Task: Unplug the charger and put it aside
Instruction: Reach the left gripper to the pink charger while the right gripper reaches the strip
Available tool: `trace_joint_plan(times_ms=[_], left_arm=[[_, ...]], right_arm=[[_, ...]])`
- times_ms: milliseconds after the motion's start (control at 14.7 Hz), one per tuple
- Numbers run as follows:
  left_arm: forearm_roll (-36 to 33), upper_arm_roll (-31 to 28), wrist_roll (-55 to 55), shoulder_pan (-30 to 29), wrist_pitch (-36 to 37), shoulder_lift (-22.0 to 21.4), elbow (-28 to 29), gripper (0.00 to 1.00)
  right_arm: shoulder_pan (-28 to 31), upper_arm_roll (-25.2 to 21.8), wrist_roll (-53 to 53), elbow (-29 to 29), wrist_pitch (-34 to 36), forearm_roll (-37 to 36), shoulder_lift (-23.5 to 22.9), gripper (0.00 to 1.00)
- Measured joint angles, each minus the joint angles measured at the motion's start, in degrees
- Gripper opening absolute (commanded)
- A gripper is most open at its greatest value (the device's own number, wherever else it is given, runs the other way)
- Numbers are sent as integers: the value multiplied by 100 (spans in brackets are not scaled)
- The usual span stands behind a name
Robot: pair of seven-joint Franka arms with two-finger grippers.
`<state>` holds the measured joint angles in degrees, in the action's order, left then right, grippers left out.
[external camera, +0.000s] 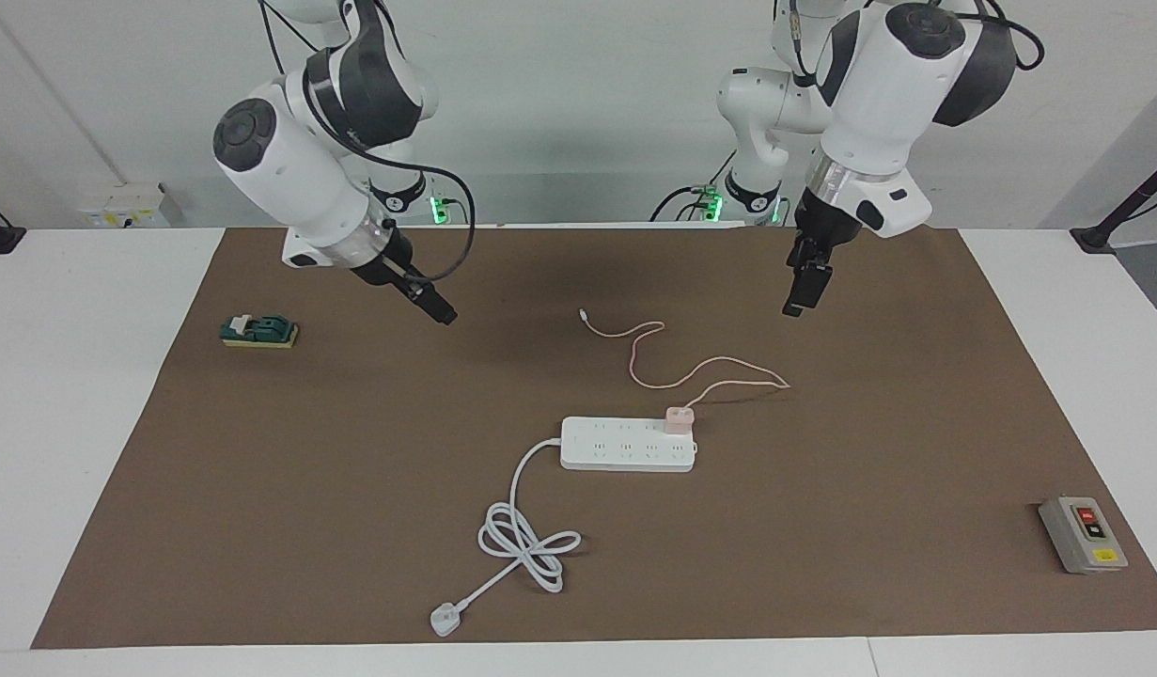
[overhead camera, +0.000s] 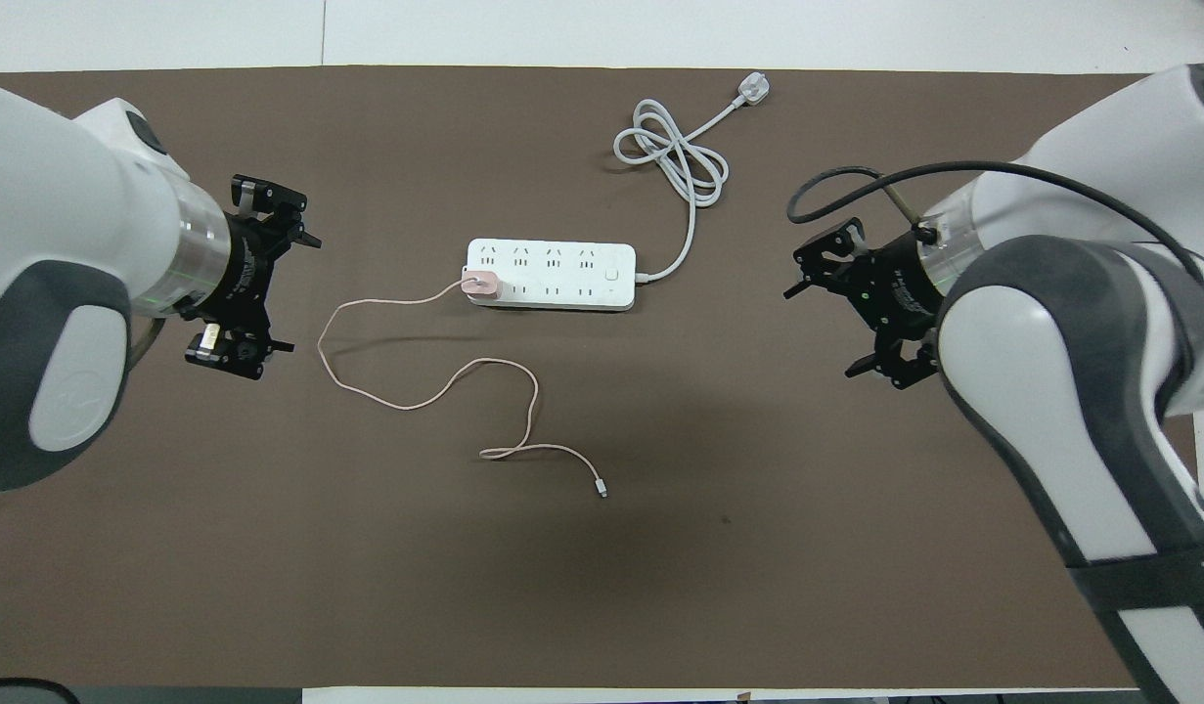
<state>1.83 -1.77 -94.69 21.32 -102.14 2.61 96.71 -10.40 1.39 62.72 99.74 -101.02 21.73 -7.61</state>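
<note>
The pale pink charger point(external camera: 679, 418) point(overhead camera: 482, 285) is plugged into the white power strip point(external camera: 616, 444) point(overhead camera: 562, 279), at the strip's end toward the left arm. Its thin pink cable point(external camera: 672, 376) point(overhead camera: 416, 396) snakes over the brown mat, nearer to the robots than the strip. My left gripper point(external camera: 804, 287) point(overhead camera: 284, 288) hangs open and empty above the mat, apart from the charger. My right gripper point(external camera: 437, 308) point(overhead camera: 822, 328) hangs open and empty over the mat toward the right arm's end.
The strip's thick white cord point(external camera: 526, 541) point(overhead camera: 675, 156) loops away to a white plug point(external camera: 444, 619) point(overhead camera: 753, 90), farther from the robots. A green and yellow block point(external camera: 258, 330) lies toward the right arm's end. A grey switch box point(external camera: 1083, 534) lies toward the left arm's end.
</note>
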Motion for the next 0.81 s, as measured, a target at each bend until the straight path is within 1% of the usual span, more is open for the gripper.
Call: trace_joint_plan(times_ms=[136, 271, 407, 611, 814], left_arm=[[0, 1, -748, 100, -142, 370, -95, 100], [0, 3, -1153, 118, -304, 705, -228, 100], [0, -4, -1490, 191, -471, 966, -281, 100], [1, -1, -1831, 403, -753, 1291, -314, 100], [2, -5, -1970, 498, -785, 1566, -388, 100]], right_arm=[[-183, 4, 712, 9, -405, 345, -273, 100], [-284, 6, 1187, 25, -758, 760, -502, 100], [-332, 6, 1530, 60, -1062, 1331, -725, 100], [-416, 7, 1794, 77, -1596, 2322, -1185, 100], [-672, 10, 1808, 65, -2024, 2954, -1608, 100]])
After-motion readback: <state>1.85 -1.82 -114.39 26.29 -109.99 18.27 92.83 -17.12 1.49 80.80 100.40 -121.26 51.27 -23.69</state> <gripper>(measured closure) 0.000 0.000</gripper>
